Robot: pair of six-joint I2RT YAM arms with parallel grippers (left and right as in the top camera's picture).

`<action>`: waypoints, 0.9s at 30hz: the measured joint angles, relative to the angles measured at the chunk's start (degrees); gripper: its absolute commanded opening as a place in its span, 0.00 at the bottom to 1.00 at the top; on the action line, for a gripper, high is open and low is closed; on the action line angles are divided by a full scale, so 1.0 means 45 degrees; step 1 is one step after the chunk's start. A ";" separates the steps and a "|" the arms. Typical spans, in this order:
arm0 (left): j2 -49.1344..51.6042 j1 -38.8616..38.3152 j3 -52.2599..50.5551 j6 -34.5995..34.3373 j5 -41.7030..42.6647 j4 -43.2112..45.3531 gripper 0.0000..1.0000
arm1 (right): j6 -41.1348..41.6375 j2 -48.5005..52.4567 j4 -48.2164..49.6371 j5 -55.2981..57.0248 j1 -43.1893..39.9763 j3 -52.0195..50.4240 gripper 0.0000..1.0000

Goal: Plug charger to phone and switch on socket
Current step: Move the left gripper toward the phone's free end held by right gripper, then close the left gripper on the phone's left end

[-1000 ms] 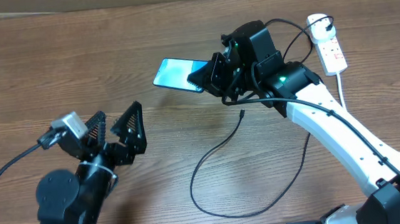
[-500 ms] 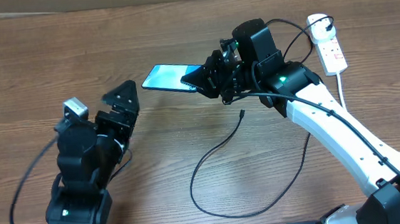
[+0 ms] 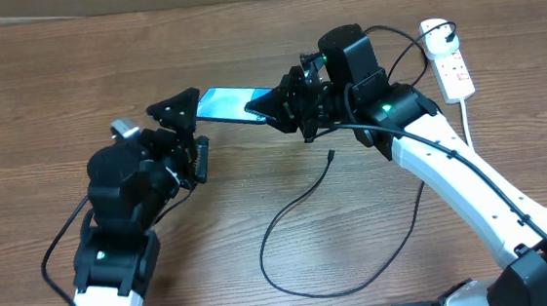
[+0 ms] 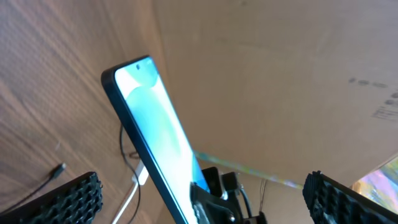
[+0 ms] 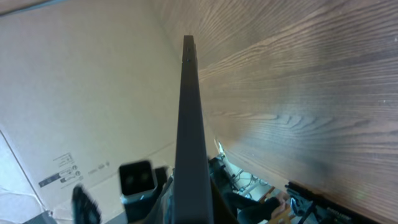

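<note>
One phone, one charger, one socket and two grippers are counted. The phone is held off the table, screen lit, clamped at one short end by the right gripper. Its free end is seen just beside one finger of the left gripper, whose fingers are spread wide with that end between them; contact cannot be told. The charger is laid in a loop on the wood, its tip below the right gripper and apart from the phone. The socket is placed near the far right edge. Print on the cardboard cannot be read. Bare wood is seen between the left gripper and the loop.
</note>
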 measured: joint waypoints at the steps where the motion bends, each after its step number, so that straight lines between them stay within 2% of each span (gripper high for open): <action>1: 0.0262 0.0000 0.0000 -0.0296 0.0238 0.0044 1.00 | 0.0024 0.0000 0.0000 -0.0083 0.0000 0.0000 0.05; 5: 0.0865 0.0000 0.0000 -0.1399 0.0865 0.0141 0.99 | 0.0214 0.0000 0.0005 -0.0321 0.0000 0.0000 0.05; 11: 0.1375 0.0000 0.0000 -0.2895 0.1749 0.1020 0.88 | 0.0355 0.0000 0.0005 -0.0466 0.0000 0.0000 0.05; 23: 0.1389 0.0000 0.0000 -0.3570 0.2123 0.1472 0.88 | 0.0389 0.0000 -0.0005 -0.0704 0.0000 0.0000 0.05; 27: 0.1569 0.0000 0.0000 -0.3604 0.2127 0.1472 0.77 | 0.0393 0.0000 0.0029 -0.0787 0.0000 0.0000 0.05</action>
